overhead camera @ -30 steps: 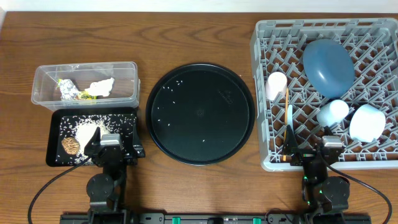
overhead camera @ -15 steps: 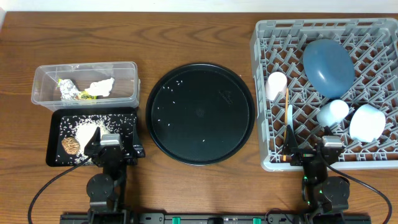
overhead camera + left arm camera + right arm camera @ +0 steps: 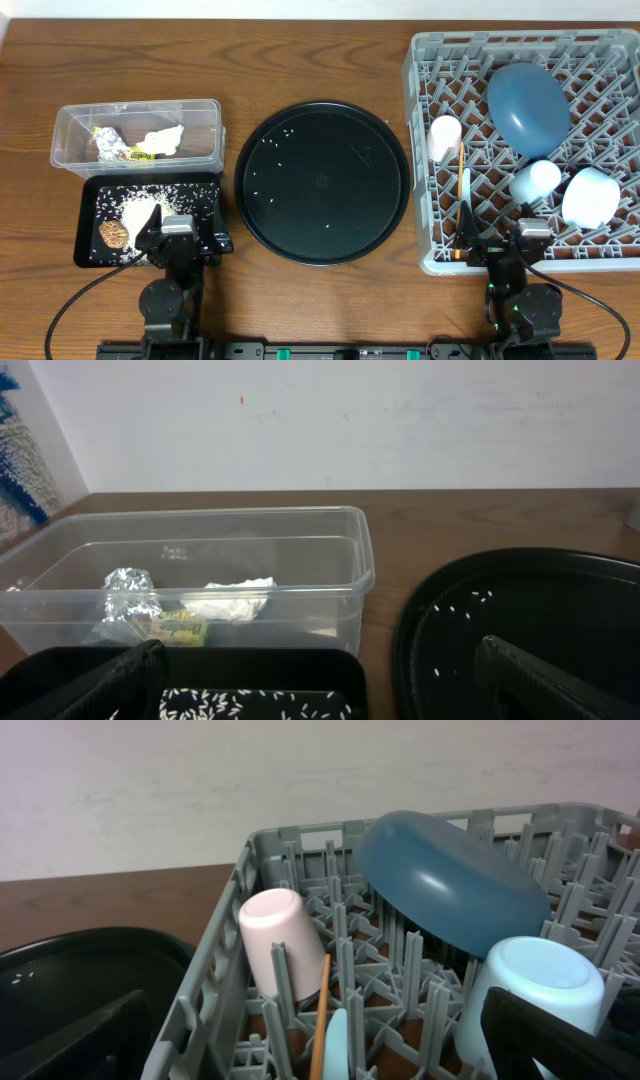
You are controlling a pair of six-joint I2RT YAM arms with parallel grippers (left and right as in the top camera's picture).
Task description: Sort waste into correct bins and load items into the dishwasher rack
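Overhead: rack (image 3: 430,150) on the right carries blue dish (image 3: 527,105), pink cup (image 3: 444,137), light blue cup (image 3: 535,180), pale bowl (image 3: 590,196), chopstick (image 3: 459,208) and spoon (image 3: 466,185). Clear tub (image 3: 70,120) on the left holds wrapper (image 3: 112,147) and tissue (image 3: 162,140). Black tray (image 3: 205,200) just in front of it holds rice (image 3: 138,213) and brown lump (image 3: 114,233). Left claw (image 3: 183,240) is at the tray's near edge, right claw (image 3: 505,250) at the rack's near edge.
Left wrist: fingers spread wide, empty; wrapper and tissue inside tub.
Right wrist: claw released, empty; pink cup and dish tilted among pegs.

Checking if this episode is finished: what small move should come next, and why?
Probably none; I'd end here. The crinkled yellow-silver snack wrapper and crumpled white tissue lie in the clear plastic tub, the brown cookie-like lump on the flat black rectangular tray, dishes in the grey plastic rack. Only stray white rice grains dot the round black tray.
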